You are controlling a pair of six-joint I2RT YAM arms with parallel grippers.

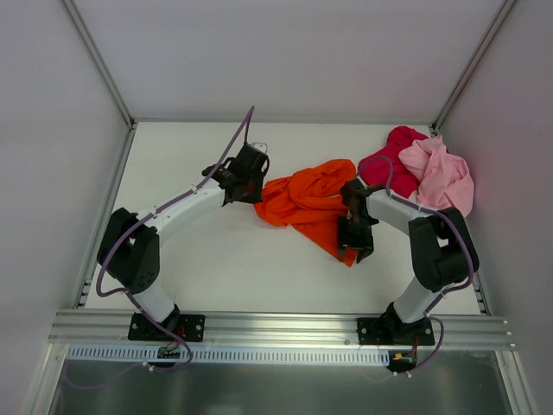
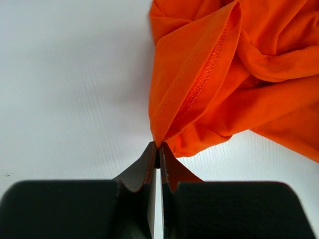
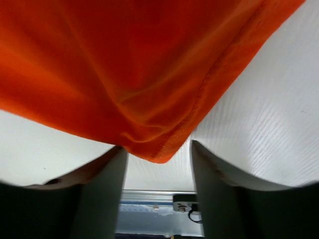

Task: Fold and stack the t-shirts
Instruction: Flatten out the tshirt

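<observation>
The orange t-shirt [image 1: 307, 199] lies crumpled at the table's middle. My left gripper [image 1: 257, 192] is at its left edge, shut on a hemmed corner of it, as the left wrist view shows [image 2: 158, 145]; the cloth [image 2: 224, 74] fans out beyond the tips. My right gripper [image 1: 354, 246] is open at the shirt's near right corner. In the right wrist view [image 3: 158, 147] that orange corner [image 3: 124, 74] hangs between the two spread fingers, which are not closed on it. The light pink t-shirt [image 1: 441, 173] and the crimson-red t-shirt [image 1: 393, 156] lie bunched together at the far right.
White walls enclose the table on the left, back and right. An aluminium rail [image 1: 276, 327] runs along the near edge by the arm bases. The pink and red pile sits just behind my right arm's elbow [image 1: 436, 251].
</observation>
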